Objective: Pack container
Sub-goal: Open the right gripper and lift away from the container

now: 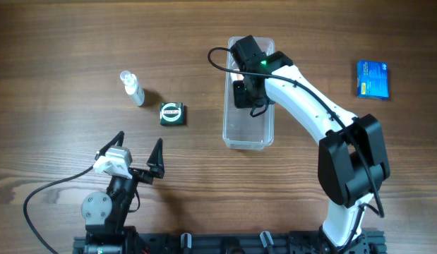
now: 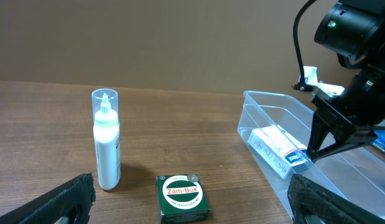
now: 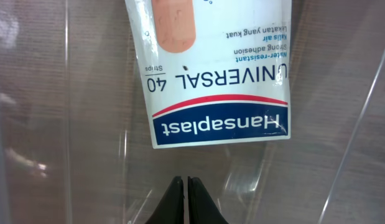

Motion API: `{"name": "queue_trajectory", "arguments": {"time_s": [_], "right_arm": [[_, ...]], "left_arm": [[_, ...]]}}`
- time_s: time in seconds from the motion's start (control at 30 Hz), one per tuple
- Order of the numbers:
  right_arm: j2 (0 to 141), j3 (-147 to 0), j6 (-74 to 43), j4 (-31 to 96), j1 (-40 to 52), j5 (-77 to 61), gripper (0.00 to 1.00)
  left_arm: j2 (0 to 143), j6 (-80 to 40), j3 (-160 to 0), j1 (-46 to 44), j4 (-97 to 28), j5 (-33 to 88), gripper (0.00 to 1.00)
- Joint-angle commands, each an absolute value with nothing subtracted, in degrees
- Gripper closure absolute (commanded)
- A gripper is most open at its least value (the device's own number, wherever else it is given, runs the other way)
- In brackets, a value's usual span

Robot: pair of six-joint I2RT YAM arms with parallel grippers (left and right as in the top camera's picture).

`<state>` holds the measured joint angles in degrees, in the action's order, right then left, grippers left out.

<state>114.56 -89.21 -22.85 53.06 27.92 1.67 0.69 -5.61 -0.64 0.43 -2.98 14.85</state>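
Container point(image 1: 248, 141) right of centre on surface point(image 1: 63, 56). Left end effector point(image 1: 140, 141) spread wide, empty, near front edge. Hansaplast box point(image 3: 217, 68) inside container, brand readable only from right wrist. Right end effector point(image 3: 184, 183) pinched together, empty, angled down into container.

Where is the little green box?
In the overhead view, the green box sits on the table, between the spray bottle and the clear container.
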Motion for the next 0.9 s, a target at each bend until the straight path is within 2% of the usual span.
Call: {"name": "queue_trajectory", "arguments": {"time_s": [0.0, 0.87], "right_arm": [[116.01, -88.51, -22.55, 54.74, 27.90, 3.14, 0.96], [123.24, -88.42, -22.41, 45.91, 27.90, 3.22, 0.96]], "left_arm": [[0.16, -4.91, -0.34, 0.10, -3.05, 14.68, 0.00], [0.16, -4.91, -0.34, 0.10, -3.05, 14.68, 0.00]]}}
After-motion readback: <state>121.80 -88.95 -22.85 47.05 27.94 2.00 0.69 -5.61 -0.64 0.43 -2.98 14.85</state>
